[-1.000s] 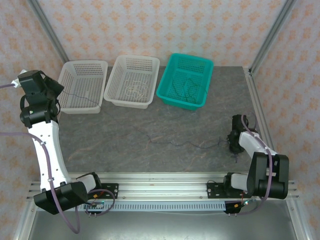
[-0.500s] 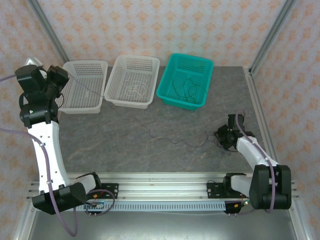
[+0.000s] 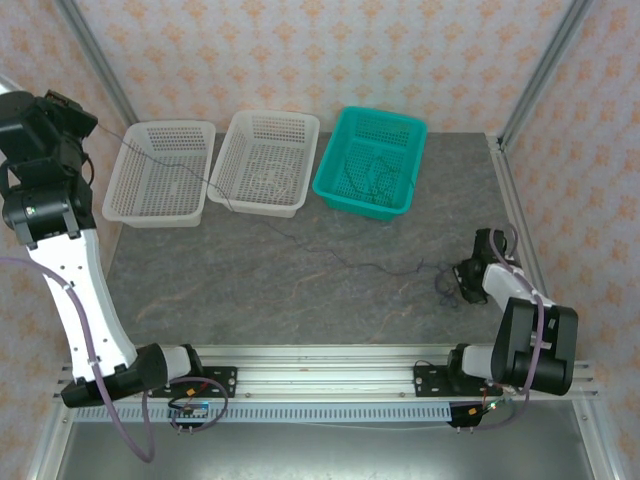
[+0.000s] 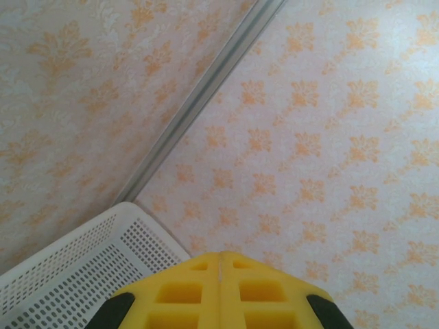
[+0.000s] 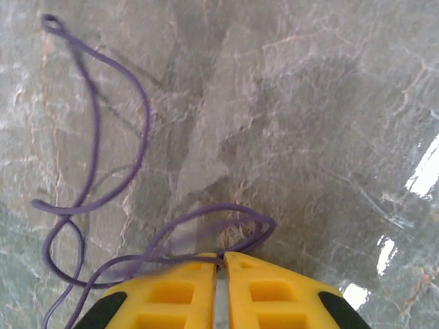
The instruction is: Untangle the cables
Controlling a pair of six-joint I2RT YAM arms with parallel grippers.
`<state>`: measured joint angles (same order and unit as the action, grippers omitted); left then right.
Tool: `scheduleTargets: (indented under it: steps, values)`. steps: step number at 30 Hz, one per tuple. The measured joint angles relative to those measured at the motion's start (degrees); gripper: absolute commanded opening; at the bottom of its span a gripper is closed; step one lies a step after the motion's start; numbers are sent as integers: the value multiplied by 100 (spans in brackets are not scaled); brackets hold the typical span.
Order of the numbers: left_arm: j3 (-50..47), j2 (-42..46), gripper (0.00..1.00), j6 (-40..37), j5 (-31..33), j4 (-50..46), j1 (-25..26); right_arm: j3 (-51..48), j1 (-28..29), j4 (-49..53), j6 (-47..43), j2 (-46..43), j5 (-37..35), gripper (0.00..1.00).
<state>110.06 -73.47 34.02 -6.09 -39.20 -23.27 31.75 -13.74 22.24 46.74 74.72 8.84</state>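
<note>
From the top external view, the left arm stands tall at the far-left edge. The left gripper is raised above the table, near the outer corner of the left white basket. A hair-thin purple cable leaves this gripper, crosses the air over that basket and the front corner of the middle white basket, then lies along the table to the right gripper. That gripper sits low on the right side, with a small loop of the cable just beside it. The teal basket, last of the 3 in the row, holds the green cables. Faint white cables lie in the middle basket.

From the left wrist, the 2 yellow fingers are pressed flat together, no gap at the seam. Beyond them are the wallpaper, a metal frame post and a corner of a white basket.

From the right wrist, the 2 yellow fingers stand a thin slit apart, the purple cable loose between their tips; its loops curl over the table to the left.
</note>
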Motion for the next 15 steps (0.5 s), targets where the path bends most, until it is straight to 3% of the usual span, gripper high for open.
scheduleTargets:
  steps: [3, 10, 13, 15]
  values:
    - [551, -323, 0, 0, 105, -181, -83, 63, -125, -39, 101, 105, 26, 17]
    - [2426, -1172, 0, 20, 157, -378, -203, 282, -317, -52, 321, 350, 162, 13]
    - [3014, -1596, 0, 125, -249, -251, -203, 289, -378, -210, 195, 374, 439, 25]
    - [3091, -1827, 0, 271, -616, -122, -201, 289, -332, -350, 17, 356, 658, 42]
